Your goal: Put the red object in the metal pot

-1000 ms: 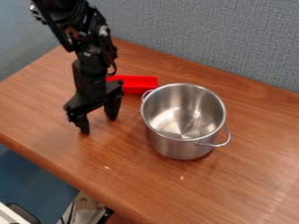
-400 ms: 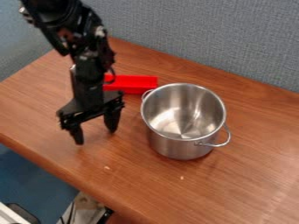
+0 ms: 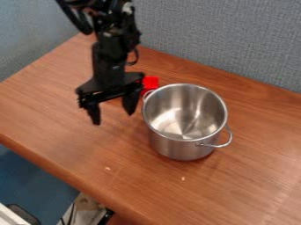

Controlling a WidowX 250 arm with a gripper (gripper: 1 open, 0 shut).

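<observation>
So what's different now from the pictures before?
The gripper moved up and toward the right of the picture, so now it hides most of the red block. It's open and hasn't grabbed or let go of anything. The metal pot stayed where it was on the table, and is still empty.

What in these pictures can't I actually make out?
- Red object: in the camera view, mostly hidden behind the gripper and the pot.
- Arm: its upper part is cut off by the top edge.
- Items at the bottom left corner: cut off by the edge, too partial to name.
</observation>
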